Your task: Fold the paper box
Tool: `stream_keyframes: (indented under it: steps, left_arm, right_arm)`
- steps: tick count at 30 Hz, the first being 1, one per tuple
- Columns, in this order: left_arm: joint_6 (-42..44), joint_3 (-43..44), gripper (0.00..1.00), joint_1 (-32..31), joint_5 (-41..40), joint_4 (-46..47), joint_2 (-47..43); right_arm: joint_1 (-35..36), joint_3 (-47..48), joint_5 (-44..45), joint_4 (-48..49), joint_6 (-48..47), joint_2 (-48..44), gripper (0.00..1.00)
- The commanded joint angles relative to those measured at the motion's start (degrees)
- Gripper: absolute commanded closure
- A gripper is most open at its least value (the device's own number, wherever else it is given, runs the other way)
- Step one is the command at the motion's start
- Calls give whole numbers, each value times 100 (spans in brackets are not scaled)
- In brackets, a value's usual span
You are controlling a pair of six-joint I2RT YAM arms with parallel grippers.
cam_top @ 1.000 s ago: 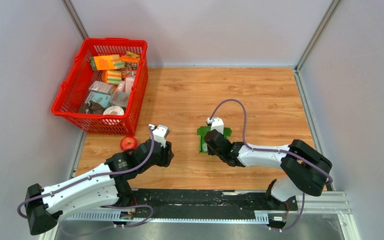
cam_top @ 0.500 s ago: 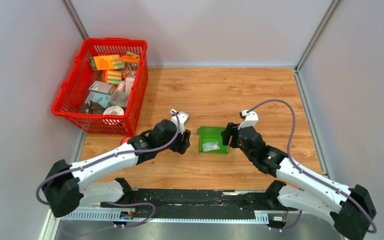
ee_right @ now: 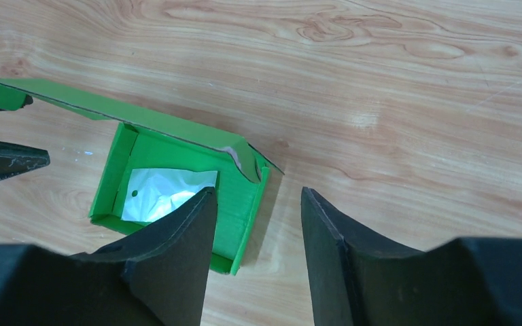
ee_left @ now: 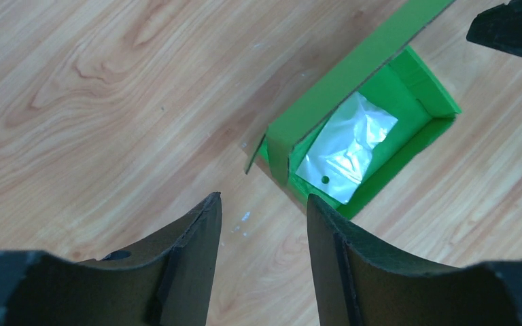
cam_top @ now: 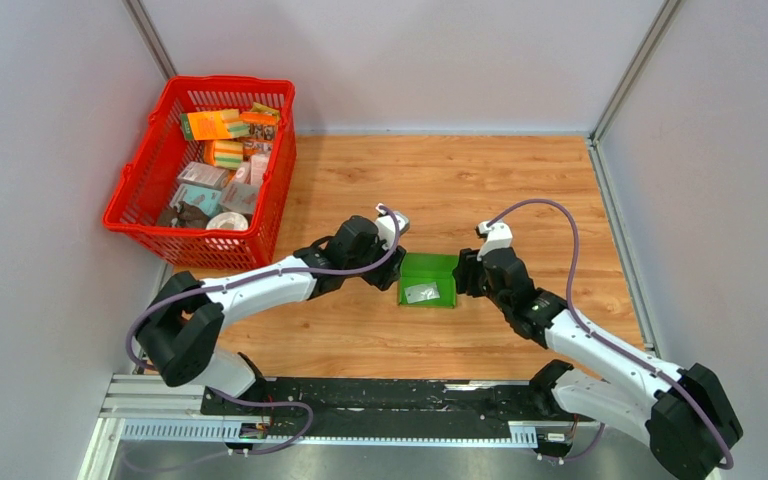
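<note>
At table centre: the bright green thin-card paper box (cam_top: pixel 428 282) rests on the wooden table (cam_top: pixel 520 190), between both grippers.
Done: I judge the tray walls are up. A small clear plastic pouch (ee_left: pixel 345 153) lies inside.
Left to do: the lid flap (ee_right: pixel 143 115) stands open, not yet closed or tucked.
Left gripper (cam_top: pixel 390 272): fingers apart, empty, just beside the box's left end.
Right gripper (cam_top: pixel 463 273): fingers apart, holding nothing, at the right wall.
</note>
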Motion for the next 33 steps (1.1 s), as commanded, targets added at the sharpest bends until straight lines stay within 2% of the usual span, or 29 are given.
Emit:
stream_keyframes:
  steps: [1,9,12,13,19,25,30,33]
  left_arm:
    - [484,370,44,3,-179,164,204]
    - [704,625,47,12,-109,120,494]
    - [678,625,55,3,-21,199,556]
    - [669,643,62,12,-12,199,600]
    - [573,704,77,3,-3,181,635]
    - [502,687,83,3,-82,181,512]
    - [458,678,84,3,58,199,495]
    - [432,687,80,3,207,252,521]
  right_arm:
    - [-47,7,155,870,-281,344,47]
    - [-100,-160,262,1634,-431,811,44]
    - [-109,-248,156,1828,-457,785,45]
    - [-109,-283,147,1881,-457,776,46]
    - [-117,-310,129,2005,-501,854,59]
    - [-109,-363,59,2005,-378,741,71]
    - [-109,-477,-20,1917,-299,504,79]
    - [-100,-486,-90,1917,-290,442,84]
